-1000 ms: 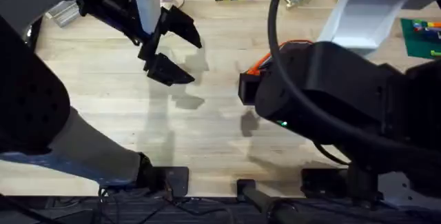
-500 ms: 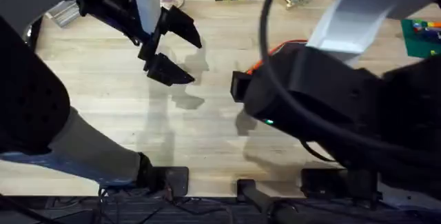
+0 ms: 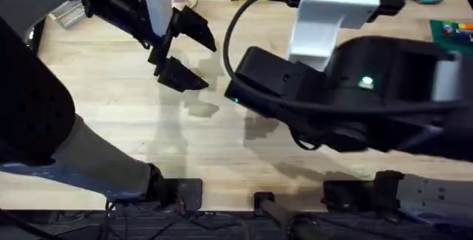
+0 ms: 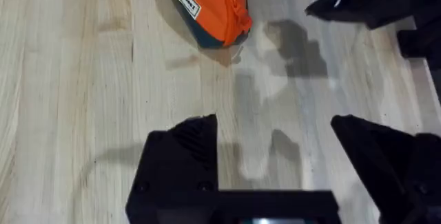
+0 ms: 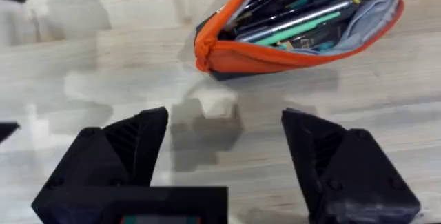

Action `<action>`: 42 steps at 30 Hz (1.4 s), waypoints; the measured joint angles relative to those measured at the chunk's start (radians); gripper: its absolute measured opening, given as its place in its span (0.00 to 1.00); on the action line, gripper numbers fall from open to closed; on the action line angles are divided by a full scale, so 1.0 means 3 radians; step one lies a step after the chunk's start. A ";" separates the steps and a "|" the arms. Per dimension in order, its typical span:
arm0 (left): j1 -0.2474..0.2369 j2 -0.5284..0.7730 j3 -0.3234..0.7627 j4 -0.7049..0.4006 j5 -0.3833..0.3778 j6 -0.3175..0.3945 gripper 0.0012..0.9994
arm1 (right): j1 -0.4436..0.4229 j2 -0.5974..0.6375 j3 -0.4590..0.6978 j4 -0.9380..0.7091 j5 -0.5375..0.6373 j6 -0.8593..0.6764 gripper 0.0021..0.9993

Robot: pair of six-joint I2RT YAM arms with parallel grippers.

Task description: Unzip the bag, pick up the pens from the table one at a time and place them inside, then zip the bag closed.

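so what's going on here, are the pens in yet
Two robot arms are working at a wooden table around an orange pencil pouch. The pouch lies unzipped, and the right wrist view shows pens already inside it, a green one among them. Neither arm holds anything: the right tool is open above the table just short of the pouch's end, and the left tool is open farther off, over bare wood. The zipper has not been closed yet.

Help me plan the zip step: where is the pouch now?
The pouch lies open on the table, just beyond the right end effector; pens are inside.
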 joint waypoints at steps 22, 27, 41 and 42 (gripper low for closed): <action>-0.0001 0.0000 0.0000 0.0000 0.0000 0.0000 1.00 | -0.0301 0.0641 -0.0003 0.0730 -0.0210 0.0019 1.00; 0.0000 0.0000 0.0000 0.0000 0.0000 0.0000 1.00 | -0.0351 0.0714 -0.0003 0.0907 -0.0210 0.0026 1.00; 0.0000 0.0000 0.0000 0.0000 0.0000 0.0000 1.00 | -0.0580 0.0893 -0.0009 0.1023 -0.0211 0.0027 0.99; -0.0001 0.0000 0.0000 0.0000 0.0000 0.0000 1.00 | -0.0599 0.0912 -0.0009 0.1024 -0.0212 0.0026 0.96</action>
